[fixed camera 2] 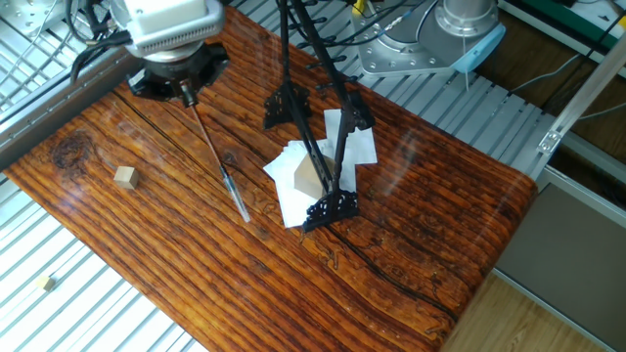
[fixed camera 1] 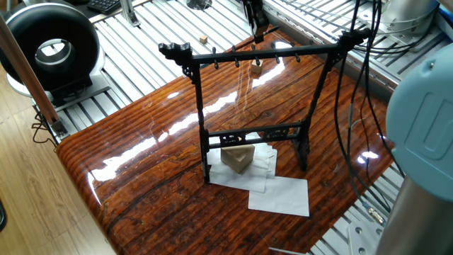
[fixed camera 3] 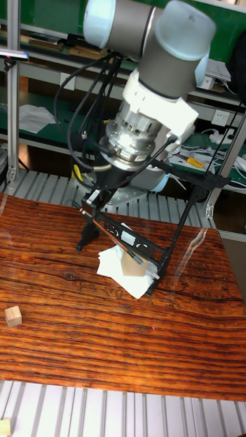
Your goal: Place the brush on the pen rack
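Observation:
The brush (fixed camera 2: 217,156) is a thin dark stick with a paler end, hanging at a slant above the tabletop. My gripper (fixed camera 2: 186,93) is shut on its upper end, at the table's far left in the other fixed view. In the tall fixed view the brush (fixed camera 3: 116,239) slopes down to the right from the gripper (fixed camera 3: 94,207), crossing in front of the pen rack (fixed camera 3: 174,232). The pen rack (fixed camera 1: 262,53) is a tall black frame with small pegs along its crossbar. The gripper (fixed camera 1: 256,27) is behind it, at about crossbar height.
A small wooden block (fixed camera 2: 123,176) lies on the wooden table (fixed camera 2: 411,215) left of the brush. White papers (fixed camera 1: 279,193) and a tan wedge-shaped block (fixed camera 1: 237,157) sit at the rack's feet. Black cables (fixed camera 1: 354,106) hang at the right. A tiny cube (fixed camera 2: 47,284) rests on the slats beyond the table.

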